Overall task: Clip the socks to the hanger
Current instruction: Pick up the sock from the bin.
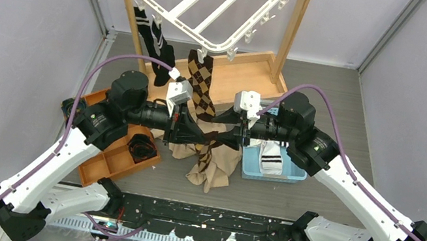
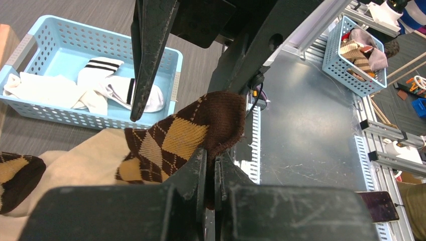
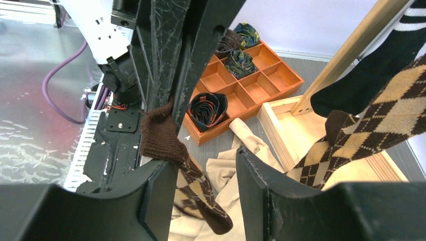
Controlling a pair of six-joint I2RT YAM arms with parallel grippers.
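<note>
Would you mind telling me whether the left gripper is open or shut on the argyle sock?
Shut: the left gripper pinches the edge of the brown argyle sock, jaws nearly touching.

The argyle sock (image 2: 191,133) is knitted cloth, the left claw (image 2: 211,161) scratched matt plastic.

Legend, all three views: I can read no text, label, brand, number or sign on anything in the overhead view or in either wrist view.
</note>
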